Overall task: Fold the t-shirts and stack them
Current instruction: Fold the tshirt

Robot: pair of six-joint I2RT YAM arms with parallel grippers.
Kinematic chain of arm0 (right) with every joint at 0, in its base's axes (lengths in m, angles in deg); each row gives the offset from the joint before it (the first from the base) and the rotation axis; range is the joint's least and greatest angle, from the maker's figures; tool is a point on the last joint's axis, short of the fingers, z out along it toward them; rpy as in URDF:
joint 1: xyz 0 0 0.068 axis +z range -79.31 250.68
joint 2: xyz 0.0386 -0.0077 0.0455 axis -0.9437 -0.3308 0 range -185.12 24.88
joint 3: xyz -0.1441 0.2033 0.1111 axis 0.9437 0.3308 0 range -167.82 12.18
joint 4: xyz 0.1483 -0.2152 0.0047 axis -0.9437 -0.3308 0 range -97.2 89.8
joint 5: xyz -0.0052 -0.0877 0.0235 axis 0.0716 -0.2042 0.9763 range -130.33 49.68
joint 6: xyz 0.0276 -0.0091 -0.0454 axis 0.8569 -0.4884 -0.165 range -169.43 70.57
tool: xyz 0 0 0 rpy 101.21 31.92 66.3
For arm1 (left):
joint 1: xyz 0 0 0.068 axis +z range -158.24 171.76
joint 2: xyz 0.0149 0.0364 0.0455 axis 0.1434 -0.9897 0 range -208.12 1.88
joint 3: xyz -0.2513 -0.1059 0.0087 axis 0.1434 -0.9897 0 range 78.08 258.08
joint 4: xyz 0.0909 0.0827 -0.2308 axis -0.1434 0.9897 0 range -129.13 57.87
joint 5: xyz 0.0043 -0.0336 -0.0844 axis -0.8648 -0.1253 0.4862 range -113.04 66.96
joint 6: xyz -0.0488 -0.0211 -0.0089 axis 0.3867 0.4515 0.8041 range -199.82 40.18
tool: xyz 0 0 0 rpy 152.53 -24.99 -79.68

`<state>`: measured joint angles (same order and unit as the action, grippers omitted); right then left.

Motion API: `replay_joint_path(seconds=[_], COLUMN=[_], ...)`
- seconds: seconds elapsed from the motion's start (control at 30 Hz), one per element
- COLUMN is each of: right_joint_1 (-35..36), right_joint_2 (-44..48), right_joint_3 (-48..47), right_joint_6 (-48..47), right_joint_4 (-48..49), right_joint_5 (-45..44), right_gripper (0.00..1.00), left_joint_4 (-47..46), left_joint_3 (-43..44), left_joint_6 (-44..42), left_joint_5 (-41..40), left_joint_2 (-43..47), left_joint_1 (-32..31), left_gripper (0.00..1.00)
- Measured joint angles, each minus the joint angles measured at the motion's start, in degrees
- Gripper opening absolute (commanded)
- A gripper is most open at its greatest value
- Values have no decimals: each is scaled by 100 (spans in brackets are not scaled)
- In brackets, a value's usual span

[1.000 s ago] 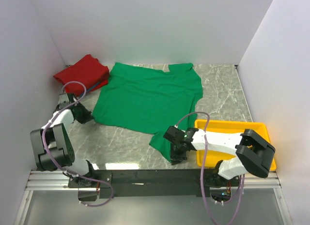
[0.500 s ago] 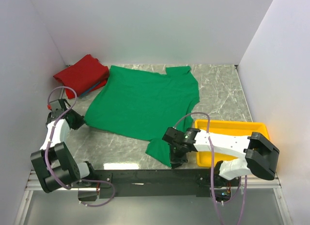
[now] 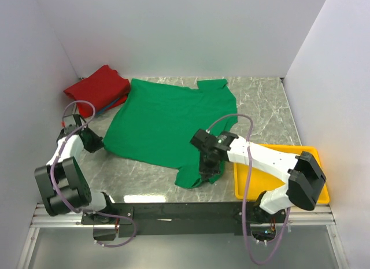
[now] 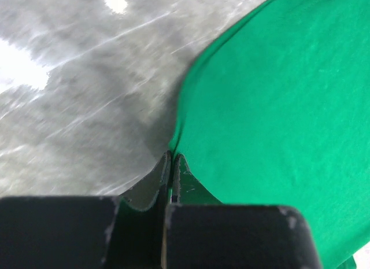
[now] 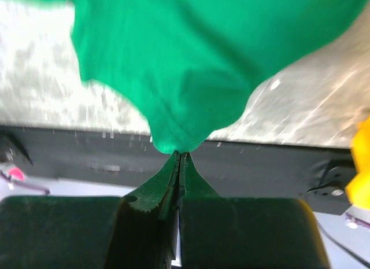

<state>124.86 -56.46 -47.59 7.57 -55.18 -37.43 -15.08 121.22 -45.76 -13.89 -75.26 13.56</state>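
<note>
Matt green cloth shirt (image 3: 173, 118), glossy veined tabletop (image 3: 266, 107), plastic tray (image 3: 292, 149)

Bare surface (image 3: 263, 107) is being left open at the far right; passage is being blocked by the yellow tray (image 3: 266, 185) near right and the red shirt (image 3: 98, 87) far left.

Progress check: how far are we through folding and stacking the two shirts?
Done: the soft red t-shirt looks folded compactly in the far left corner. In hand: the bright green cotton t-shirt lies mostly flat and unfolded on the marble table. The left jaws are shut on its left edge and the right jaws on its near right corner. Left: fold the green one and stack it with the red.
</note>
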Motion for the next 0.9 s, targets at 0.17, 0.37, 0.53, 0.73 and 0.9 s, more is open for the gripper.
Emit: replay_joint_path(seconds=[0.17,0.37,0.53,0.73,0.9], right_joint_1=[-590,-1093,-1368,-1388,-1392], right_joint_2=[-404,-870,-1176,-1307,-1342], right_joint_3=[-417,-1012,-1386,-1473,-1493], right_joint_6=[-402,-903,-1237,-1486,-1510], right_joint_4=[-107,-155,-208,-227,-254], right_joint_5=[-181,-348,-374,-326,-308], right_gripper=[0,0,0,0,0], left_joint_4=[20,31,37,63,61], left_joint_3=[542,1172,1543,1576,1576], left_joint_6=[-39,-35,-37,-39,-39], left_joint_5=[4,28,50,50,90], left_joint_2=[-577,-1130,-1550,-1657,-1659], left_joint_1=[-273,-442,-514,-535,-535], left_gripper=[1,1,1,1,1])
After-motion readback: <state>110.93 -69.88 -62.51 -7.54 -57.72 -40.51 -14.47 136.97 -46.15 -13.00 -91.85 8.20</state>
